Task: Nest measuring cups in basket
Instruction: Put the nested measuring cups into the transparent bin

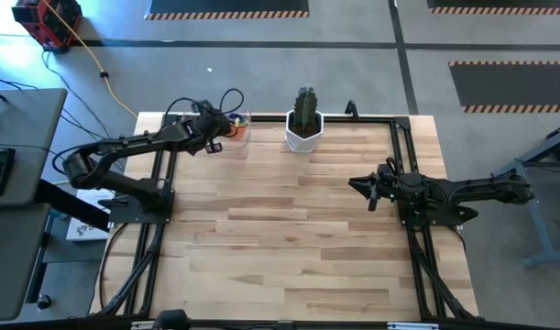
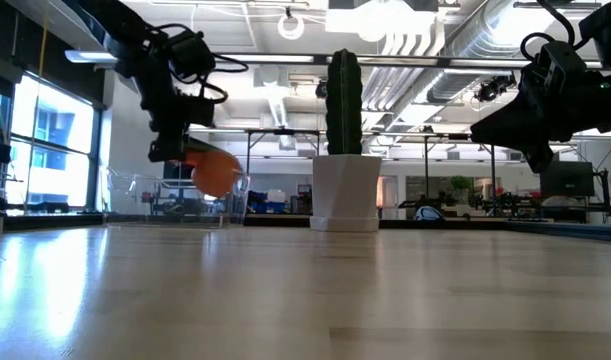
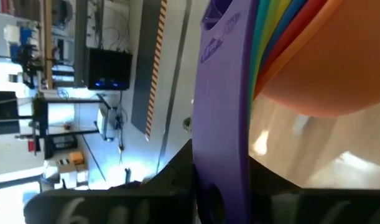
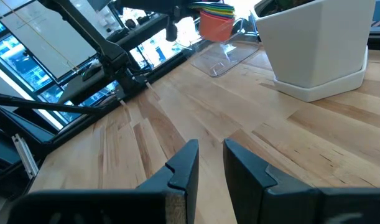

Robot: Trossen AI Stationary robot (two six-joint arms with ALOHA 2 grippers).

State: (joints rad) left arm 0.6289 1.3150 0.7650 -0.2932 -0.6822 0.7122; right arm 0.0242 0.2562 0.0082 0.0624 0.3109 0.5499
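**Nested stack held over the basket at the far left**

While the right gripper (image 1: 360,186) waits mid-table on the right side, its fingers parted with a narrow gap and nothing between them, all the work sits at the far-left corner. Nearer than that, only bare table (image 1: 289,238) lies between the two arms.

Farther back, the left gripper (image 1: 226,126) is clenched on the handles of the measuring cups (image 2: 215,170), already stacked one inside another. Its wrist view shows the purple handle (image 3: 224,112) running straight out from between the fingers, with yellow, green, blue and orange edges fanned beside it and the orange bowl (image 3: 339,68) outermost. The long axis of the stack's handles therefore runs along the fingers, and the bowls lie beyond the fingertips.

In the low view the orange bowl hangs below the gripper, within the outline of the clear basket (image 2: 135,195), well above its floor. The basket stands just left of the white cactus pot (image 1: 304,131).

The coming move seems to turn on that drop: the basket lies straight beneath the cups, so lowering and letting go should suffice. The left arm is far nearer.
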